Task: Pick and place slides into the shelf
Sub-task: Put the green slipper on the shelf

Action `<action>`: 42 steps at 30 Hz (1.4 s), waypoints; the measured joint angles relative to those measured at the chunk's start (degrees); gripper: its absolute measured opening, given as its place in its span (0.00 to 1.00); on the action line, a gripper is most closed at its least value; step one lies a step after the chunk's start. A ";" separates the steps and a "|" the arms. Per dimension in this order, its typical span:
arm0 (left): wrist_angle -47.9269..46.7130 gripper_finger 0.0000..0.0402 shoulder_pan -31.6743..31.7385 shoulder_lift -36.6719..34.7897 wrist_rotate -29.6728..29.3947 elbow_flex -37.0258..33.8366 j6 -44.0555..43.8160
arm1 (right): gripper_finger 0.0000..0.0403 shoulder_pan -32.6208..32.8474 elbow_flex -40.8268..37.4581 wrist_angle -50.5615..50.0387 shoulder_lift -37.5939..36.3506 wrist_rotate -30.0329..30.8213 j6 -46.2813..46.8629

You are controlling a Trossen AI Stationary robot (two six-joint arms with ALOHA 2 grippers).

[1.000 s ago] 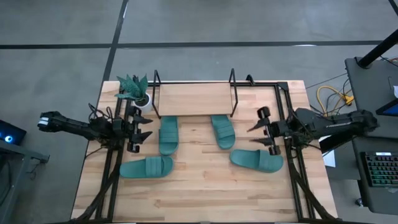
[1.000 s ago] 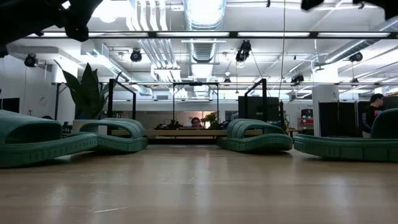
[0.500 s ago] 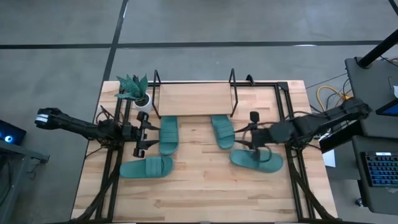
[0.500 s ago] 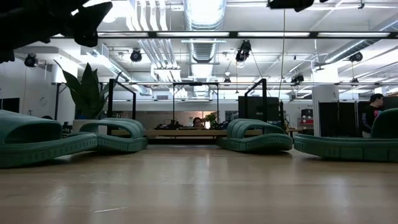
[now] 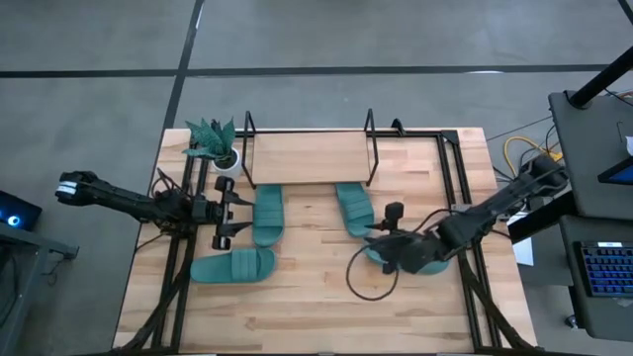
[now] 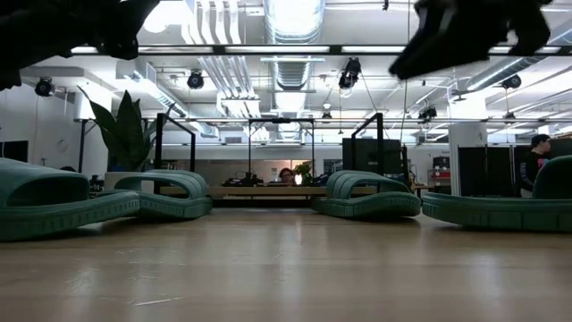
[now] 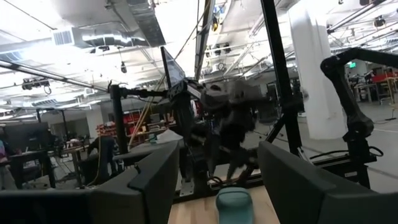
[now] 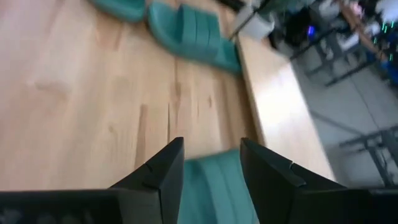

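Four teal slides lie sole-down on the table: one at the far left [image 5: 267, 215], one at the far right [image 5: 353, 208], one at the near left [image 5: 232, 266] and one at the near right [image 5: 374, 256], mostly under my right arm. The shelf [image 5: 309, 158] stands at the far edge with its board bare. My left gripper [image 5: 230, 213] is open, level, just left of the far left slide. My right gripper [image 5: 380, 244] is open and points down over the near right slide's left end [image 8: 211, 183], and the far right slide shows between its fingers; it hangs well above the slides in the low view [image 6: 465, 31].
A small potted plant [image 5: 216, 143] stands at the shelf's left end. Black frame rails [image 5: 178, 257] run along both table sides. A loose black cable loop [image 5: 371, 279] hangs from my right arm over the bare wood [image 5: 316, 297] near the front.
My right gripper has swung from the table's right side toward the left and the near edge, and has tipped from level to pointing down over the near right slide. My left gripper has barely moved. The slides have not moved.
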 joint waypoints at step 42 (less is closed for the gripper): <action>0.02 0.51 0.02 0.70 -0.25 0.00 0.00 | 0.37 -16.68 3.11 -2.10 23.57 3.93 -4.39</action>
